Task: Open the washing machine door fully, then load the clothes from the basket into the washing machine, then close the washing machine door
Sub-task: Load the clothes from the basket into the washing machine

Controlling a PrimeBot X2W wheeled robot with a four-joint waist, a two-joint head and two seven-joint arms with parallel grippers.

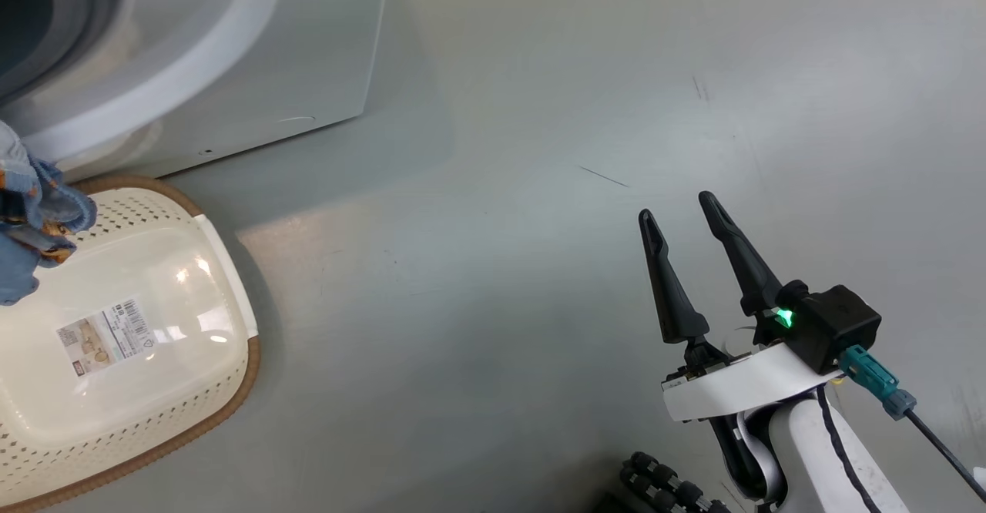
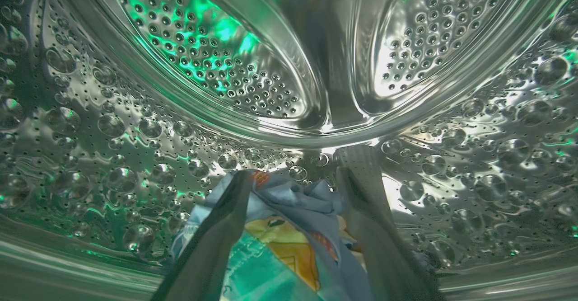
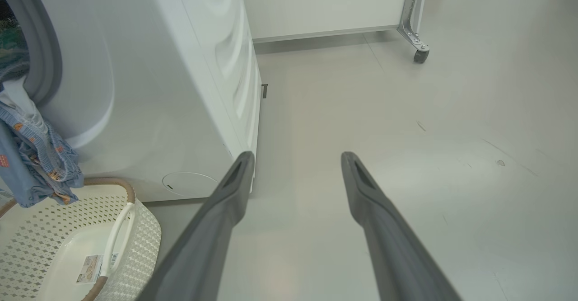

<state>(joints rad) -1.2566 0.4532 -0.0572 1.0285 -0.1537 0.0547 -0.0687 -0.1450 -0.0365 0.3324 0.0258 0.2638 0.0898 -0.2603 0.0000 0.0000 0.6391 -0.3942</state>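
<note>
The washing machine (image 1: 269, 51) stands far left, its steel drum (image 2: 216, 66) surrounding the left gripper (image 2: 300, 167). Near left on the floor sits the basket (image 1: 250, 351), which looks empty apart from its label. The clothes (image 2: 289, 228) lie low in the drum between the left gripper's widely spread fingers. More blue fabric (image 3: 40, 165) hangs out of the opening above the basket. Whether cloth snags on a finger is hard to tell. The right gripper (image 1: 676, 209) hangs over bare floor on the right, fingers apart and holding nothing. To do the drop well, draw the left arm straight back with its fingers wide, so nothing drags out. Then push the hanging fabric deep, past the gasket.
</note>
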